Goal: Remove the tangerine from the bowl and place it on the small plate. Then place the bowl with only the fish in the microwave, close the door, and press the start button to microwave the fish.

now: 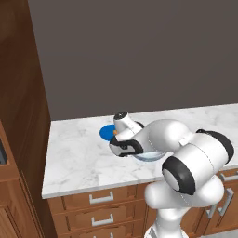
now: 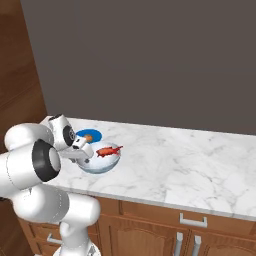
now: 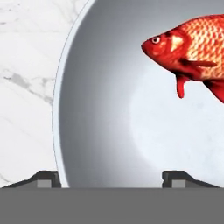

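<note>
1. Hung with jaws apart – gripper [image 3: 111, 177] astride the bowl [image 3: 96, 109] rim, nothing clamped.
2. Lay in bowl – fish [image 2: 108, 150].
3. Rested on small plate [image 2: 94, 133] beside bowl – tangerine [image 2: 88, 137].

fish [image 3: 192, 41]: red-orange scales | bowl [image 3: 100, 131]: glossy white | counter [image 3: 26, 87]: grey-veined white marble
</note>
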